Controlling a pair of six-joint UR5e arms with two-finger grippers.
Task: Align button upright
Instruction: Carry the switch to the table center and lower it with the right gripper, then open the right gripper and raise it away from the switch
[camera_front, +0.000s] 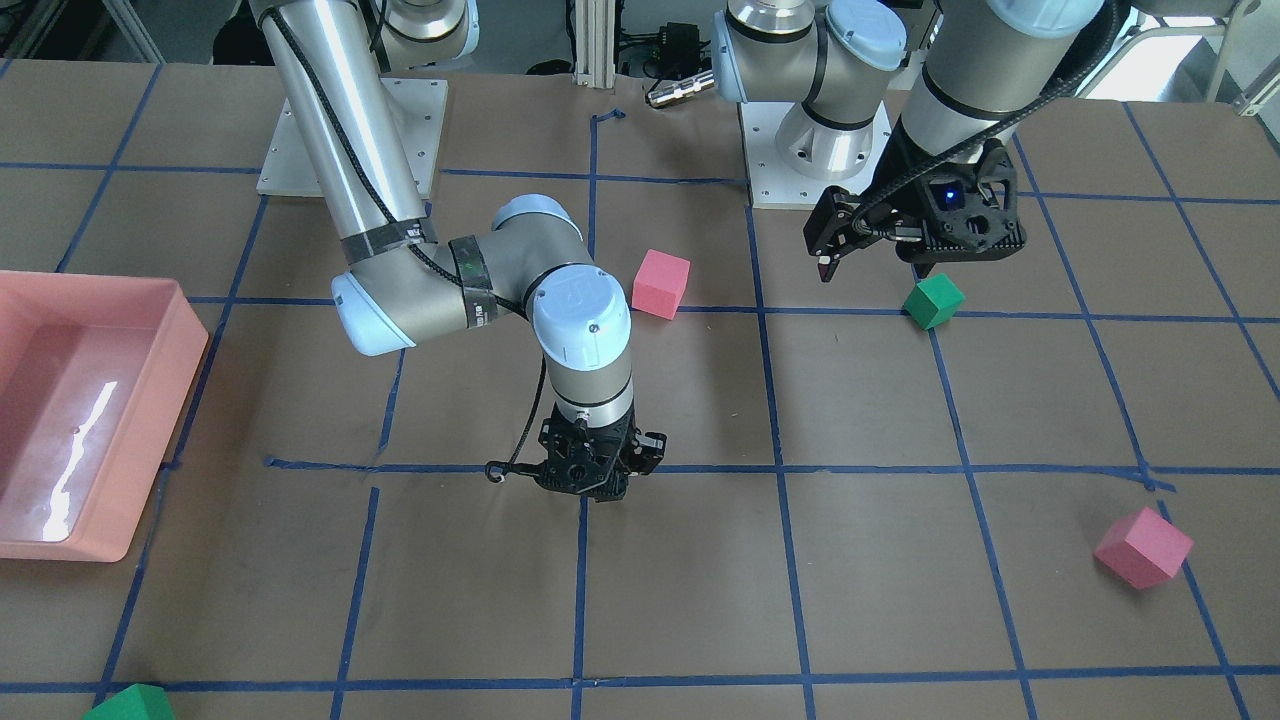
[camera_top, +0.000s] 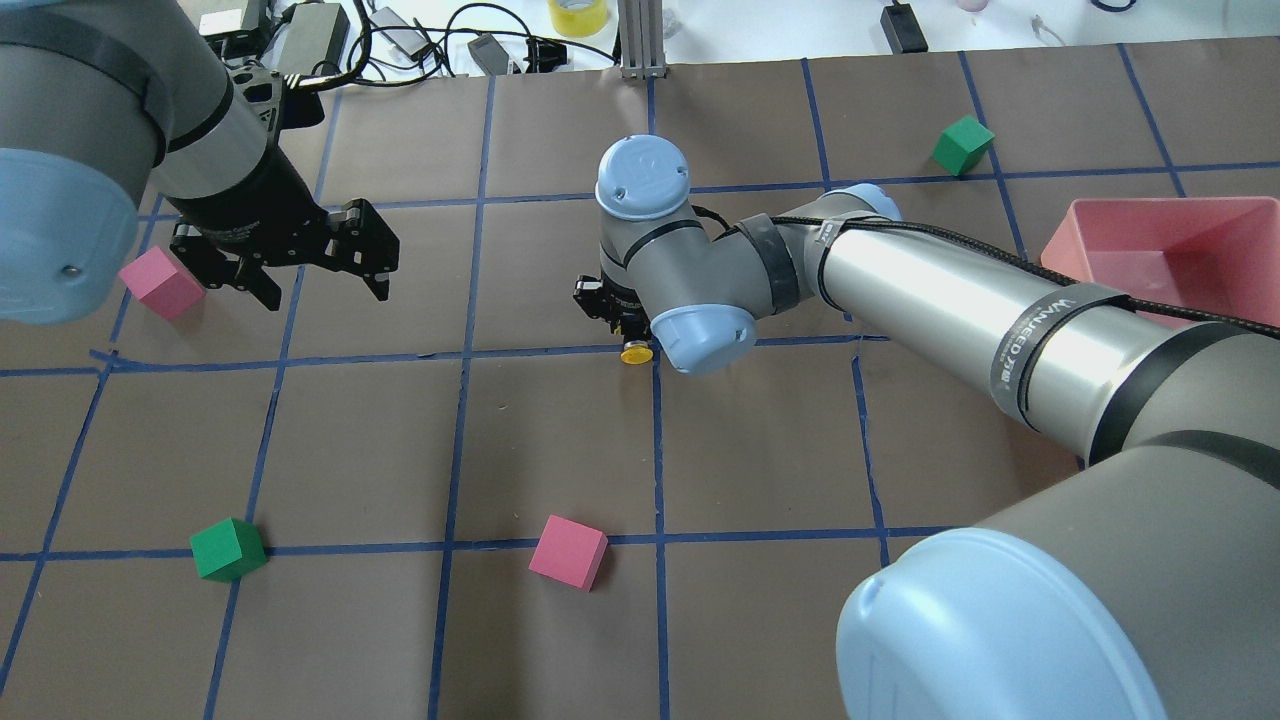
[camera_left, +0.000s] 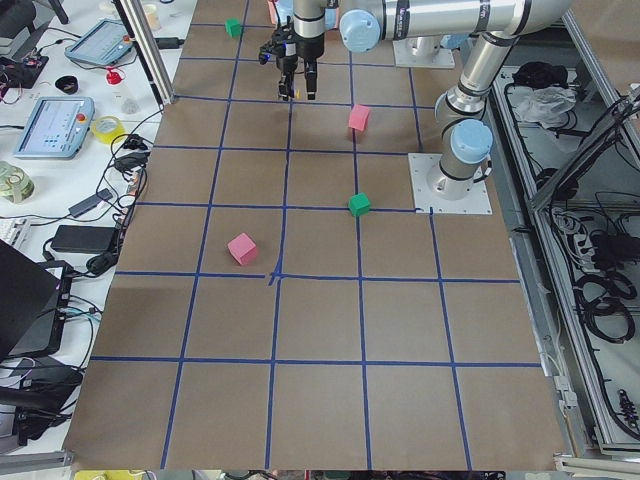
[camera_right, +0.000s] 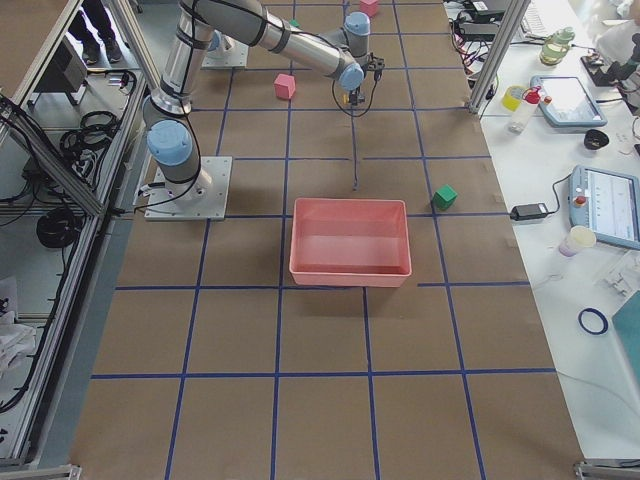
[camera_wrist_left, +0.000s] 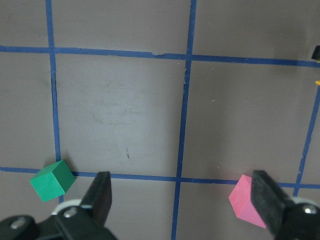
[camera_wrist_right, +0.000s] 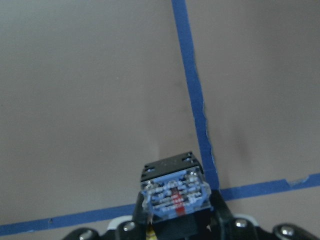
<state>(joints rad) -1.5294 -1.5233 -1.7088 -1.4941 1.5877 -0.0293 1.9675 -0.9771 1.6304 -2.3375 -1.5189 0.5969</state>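
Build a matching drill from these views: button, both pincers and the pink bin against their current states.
Things:
1. button
2. left pincer
3. right pincer
4. pink bin

States:
A. wide open, holding nothing
B. empty, on the robot's right side
C. shut on a part
D. gripped, yellow cap poking out below the wrist in the overhead view

Pairs: 1-D, 2-A, 3-C, 4-B
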